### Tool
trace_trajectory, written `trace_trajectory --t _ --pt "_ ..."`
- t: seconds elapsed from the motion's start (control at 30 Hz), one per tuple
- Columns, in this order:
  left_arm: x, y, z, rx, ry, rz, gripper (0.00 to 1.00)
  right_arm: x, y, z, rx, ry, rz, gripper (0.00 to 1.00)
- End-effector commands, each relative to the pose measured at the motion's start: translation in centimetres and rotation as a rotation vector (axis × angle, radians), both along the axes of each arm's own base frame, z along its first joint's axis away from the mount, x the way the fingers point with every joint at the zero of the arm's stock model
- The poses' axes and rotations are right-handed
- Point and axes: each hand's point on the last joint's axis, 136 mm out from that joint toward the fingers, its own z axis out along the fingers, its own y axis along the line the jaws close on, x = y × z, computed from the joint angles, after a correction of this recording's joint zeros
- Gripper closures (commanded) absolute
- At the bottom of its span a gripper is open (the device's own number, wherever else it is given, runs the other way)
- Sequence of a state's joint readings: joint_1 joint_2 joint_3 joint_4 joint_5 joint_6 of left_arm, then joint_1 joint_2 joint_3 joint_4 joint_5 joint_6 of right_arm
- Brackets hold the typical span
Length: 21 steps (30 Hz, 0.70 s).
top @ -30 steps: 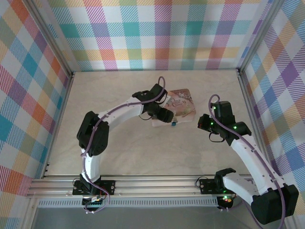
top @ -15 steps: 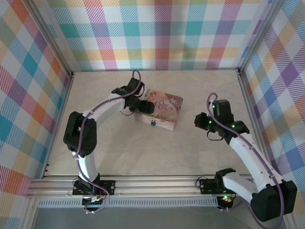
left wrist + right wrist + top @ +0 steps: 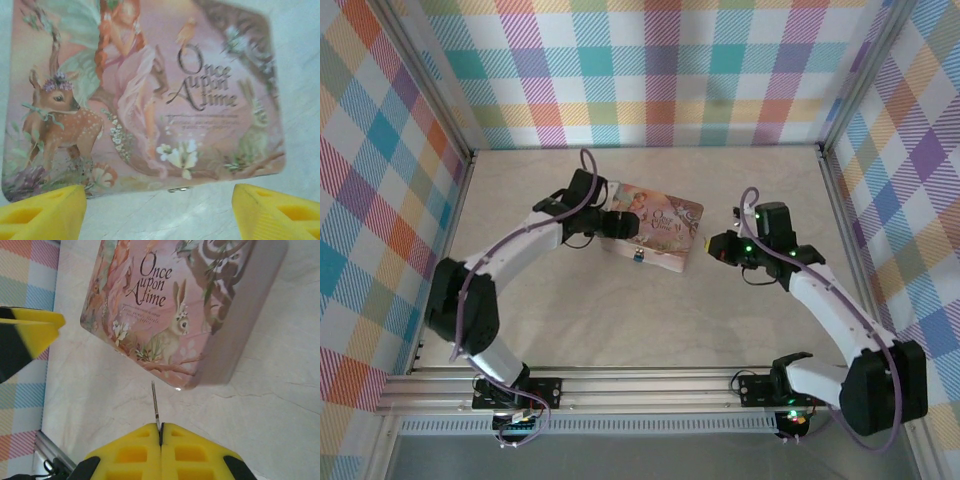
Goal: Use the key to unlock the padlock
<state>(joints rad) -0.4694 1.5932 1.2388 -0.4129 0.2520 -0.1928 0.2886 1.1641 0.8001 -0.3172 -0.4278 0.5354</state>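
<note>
counting one padlock, perhaps one key

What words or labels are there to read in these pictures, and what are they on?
"Once upon A time": in dark script on the lid of the pink tin.
A smaller line of print just beneath it: too blurred to read.

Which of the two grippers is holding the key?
The right gripper: it is shut on the thin key, whose tip points toward the pink tin. The left gripper is open and holds nothing.
</note>
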Motion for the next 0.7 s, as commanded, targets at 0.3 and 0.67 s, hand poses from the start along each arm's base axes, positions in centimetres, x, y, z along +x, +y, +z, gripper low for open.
trace_trajectory --t 0.3,0.67 --pt "-5.0 -0.3 -0.3 -0.172 -0.072 -0.037 0.24 4.3 6.7 -0.4 0.042 -0.054 0.227 0.99" --pt "-6.0 -2.8 -5.3 -0.131 -0.034 -0.091 0.25 7.4 8.4 -4.6 0.022 0.066 0.213 1.00"
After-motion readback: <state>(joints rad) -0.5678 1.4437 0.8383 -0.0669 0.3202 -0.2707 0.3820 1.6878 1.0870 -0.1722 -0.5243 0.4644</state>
